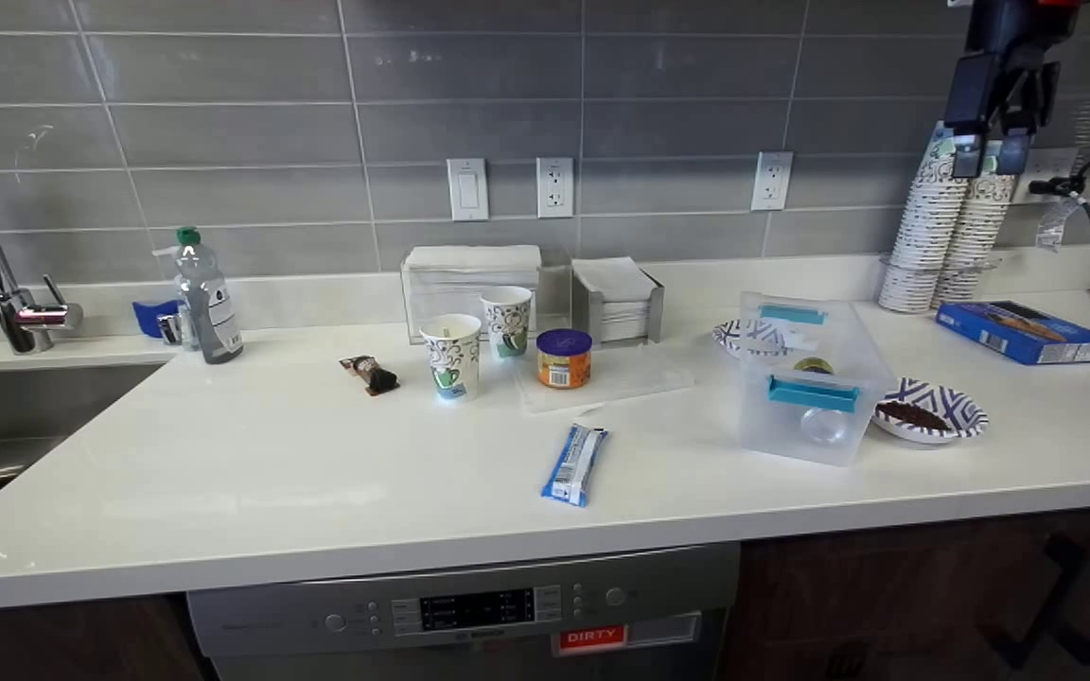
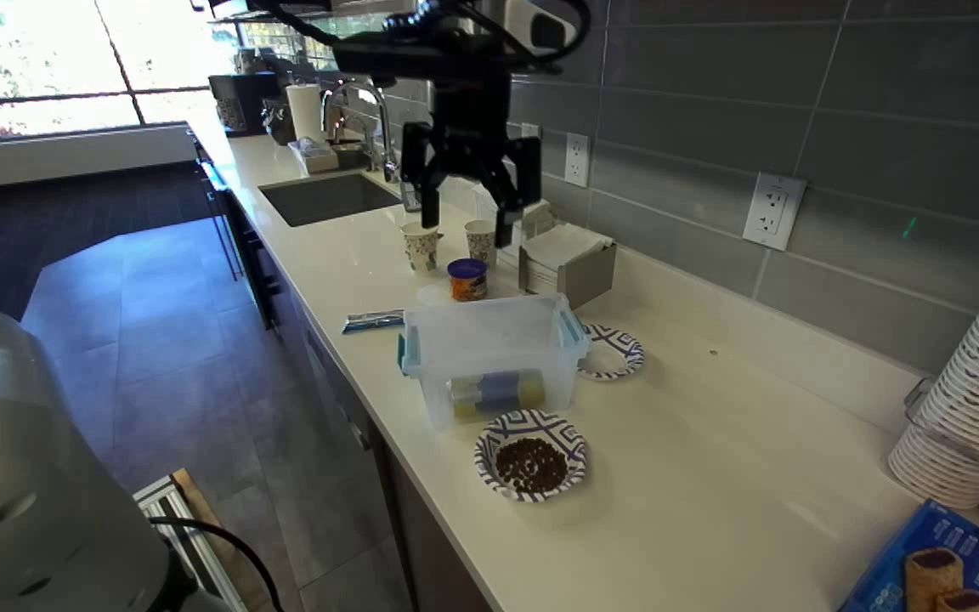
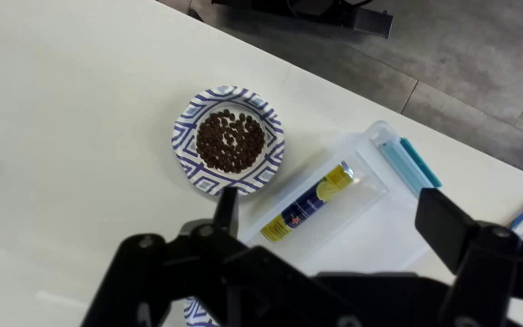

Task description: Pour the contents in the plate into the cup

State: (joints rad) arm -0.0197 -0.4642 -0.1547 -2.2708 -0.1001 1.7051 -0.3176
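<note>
Plate [image 3: 275, 141] lies flat on the table [image 1: 318, 501], just beside the clear box [image 1: 763, 430], nearer the table's front edge than its back. Brown bits [image 3: 216, 145], possibly coffee beans, lie loose in its hollow; the level placing and raised rim presumably keep them there.

Jaws: wide apart, nothing between them, well above the table. In the wrist view the plate lies outside the gap, so not lined up for a grip. Height likely serves to clear the box; the wide stance suits taking the rim with one jaw inside, one outside.

Front cup [image 1: 451, 359] and rear cup [image 1: 507, 326] stand upright, mouths up, beyond the box from the plate. Both carry print; which one is meant, cannot tell. Standing so, either could take a pour. Orange tub [image 1: 564, 364] stands near them and probably narrows the room there.

Judgement: approach step, bits not yet poured. Box, with a can [image 3: 309, 202] lying in it, sits between plate and both cups, so the carry calls for a lift over or around it, plate level. Rim is best taken away from the box side. Plate looks like paper and probably flexes; a weak pinch may shed bits early
</note>
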